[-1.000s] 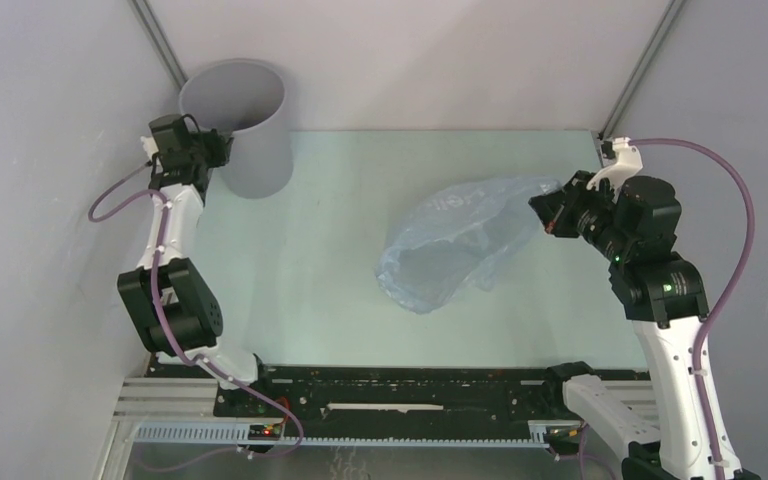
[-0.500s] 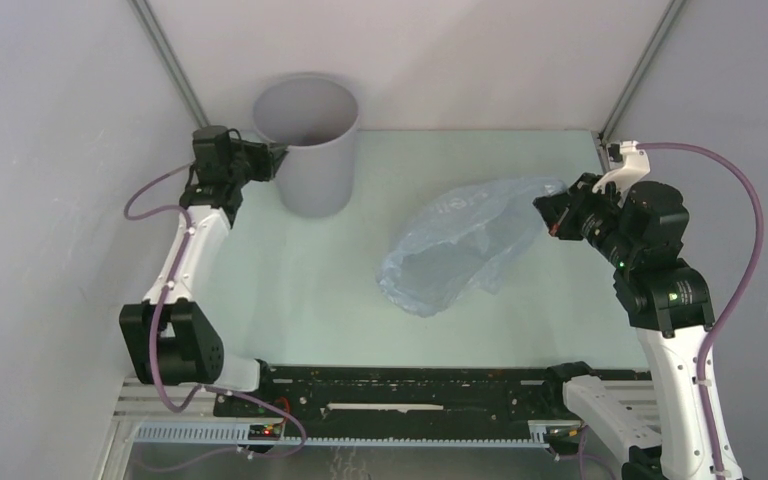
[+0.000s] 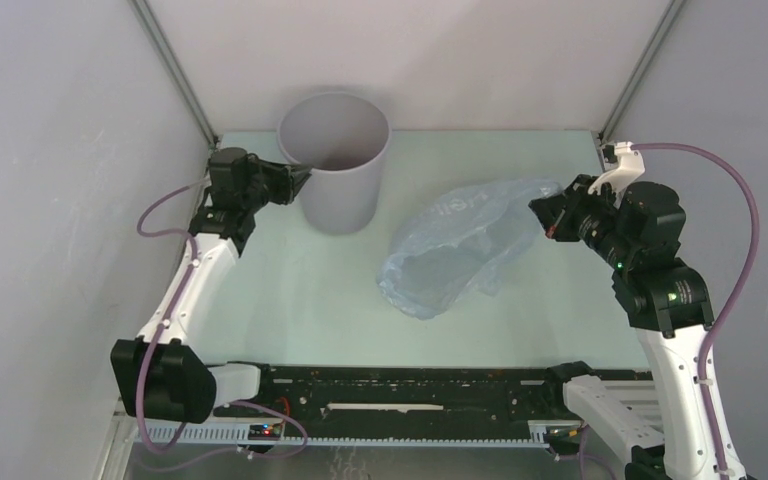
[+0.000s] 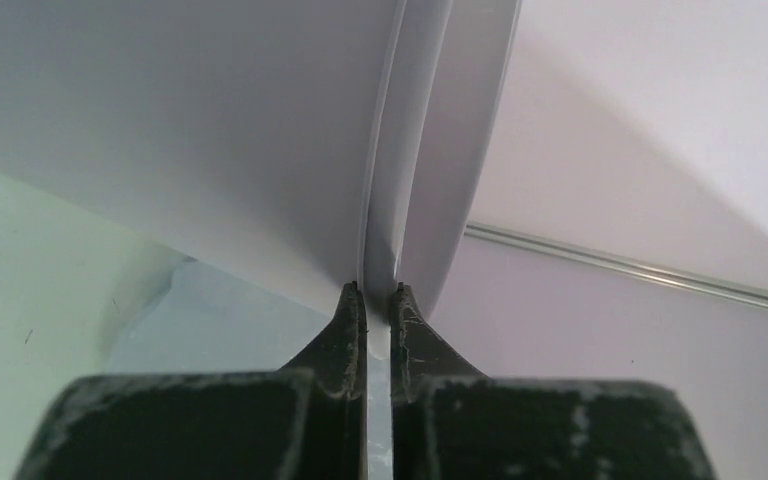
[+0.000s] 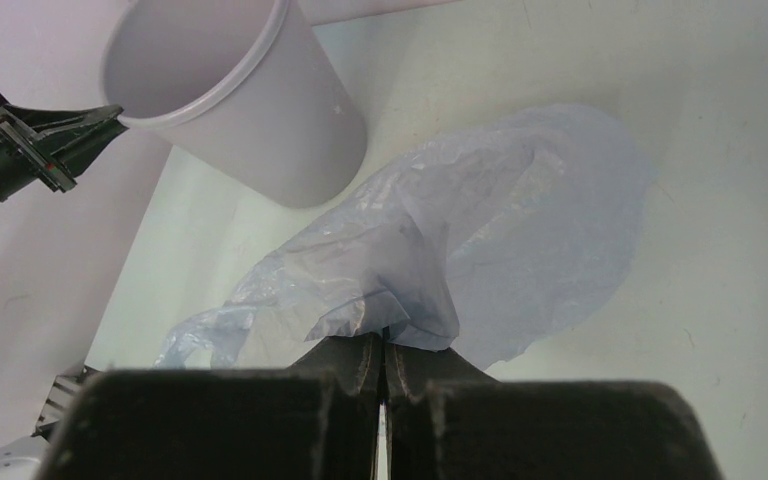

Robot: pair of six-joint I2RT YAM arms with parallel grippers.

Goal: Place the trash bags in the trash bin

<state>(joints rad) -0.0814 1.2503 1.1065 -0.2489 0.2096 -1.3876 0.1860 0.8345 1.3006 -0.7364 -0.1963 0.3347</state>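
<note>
- Since a second ago our left gripper (image 3: 304, 178) dragged the trash bin (image 3: 345, 200) rightward; its wrist view shows jaws clamped on the rim.
- Our right gripper (image 3: 545, 215) pinches the trash bag (image 3: 450, 250), spread ahead of it.

trash bin (image 3: 340, 195): smooth grey plastic, seen as matt
trash bag (image 3: 455, 250): thin translucent plastic film, crinkled, slightly glossy
tabletop (image 3: 290, 290): smooth, matt, faintly scuffed

That plain grey round plastic bin (image 3: 338, 200) has its mouth wide open, nothing over it. Its rim is wedged between the left gripper (image 3: 304, 177) tips. The crinkly pale blue plastic bag (image 3: 450, 245) sprawls ahead of the right gripper (image 3: 544, 218), with bare green table (image 3: 290, 300) between bag and bin.
</note>
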